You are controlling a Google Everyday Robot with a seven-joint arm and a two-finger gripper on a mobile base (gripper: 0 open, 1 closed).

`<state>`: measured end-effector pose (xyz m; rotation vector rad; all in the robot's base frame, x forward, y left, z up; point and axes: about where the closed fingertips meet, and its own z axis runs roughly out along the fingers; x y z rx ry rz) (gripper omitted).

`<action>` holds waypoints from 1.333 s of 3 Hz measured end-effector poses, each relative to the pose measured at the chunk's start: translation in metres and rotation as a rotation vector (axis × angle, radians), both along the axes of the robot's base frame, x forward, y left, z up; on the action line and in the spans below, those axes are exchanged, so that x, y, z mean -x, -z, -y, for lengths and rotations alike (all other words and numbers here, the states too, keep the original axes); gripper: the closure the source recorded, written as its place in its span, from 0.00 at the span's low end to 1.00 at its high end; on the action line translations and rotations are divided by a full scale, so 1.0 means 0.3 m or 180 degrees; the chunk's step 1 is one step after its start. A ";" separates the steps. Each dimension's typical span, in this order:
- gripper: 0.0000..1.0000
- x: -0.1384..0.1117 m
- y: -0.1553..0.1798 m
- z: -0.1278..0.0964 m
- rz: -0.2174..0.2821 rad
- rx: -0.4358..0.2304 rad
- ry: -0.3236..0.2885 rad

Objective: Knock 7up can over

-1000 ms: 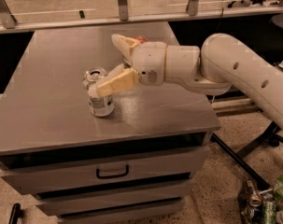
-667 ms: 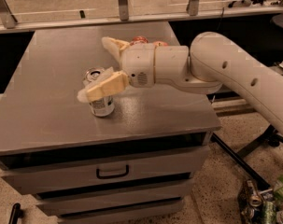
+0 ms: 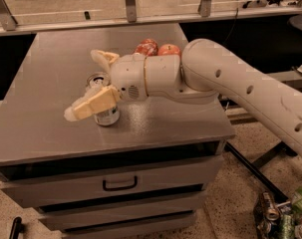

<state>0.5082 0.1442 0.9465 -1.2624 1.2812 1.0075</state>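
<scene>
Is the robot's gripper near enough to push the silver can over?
Probably yes. The gripper is open around the upright 7up can, with one finger on each side of it, and nothing seems to stand between the fingers and the can.

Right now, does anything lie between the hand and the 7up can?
Nothing. The camera view shows the 7up can upright between the fingers of the open hand; the near finger crosses its front, contact unclear.

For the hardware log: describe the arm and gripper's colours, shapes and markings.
The gripper, open at the 7up can, has two tan, wedge-shaped fingers on a white barrel-shaped wrist bearing a small dotted grille. The arm is a thick, rounded off-white tube with small dark round holes. No cables show.
</scene>
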 end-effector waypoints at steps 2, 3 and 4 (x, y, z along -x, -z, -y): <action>0.00 0.016 0.068 0.091 0.0227 -0.0157 0.0067; 0.03 0.017 0.066 0.089 0.0242 -0.0155 0.0063; 0.26 0.021 0.065 0.083 0.0244 -0.0154 0.0052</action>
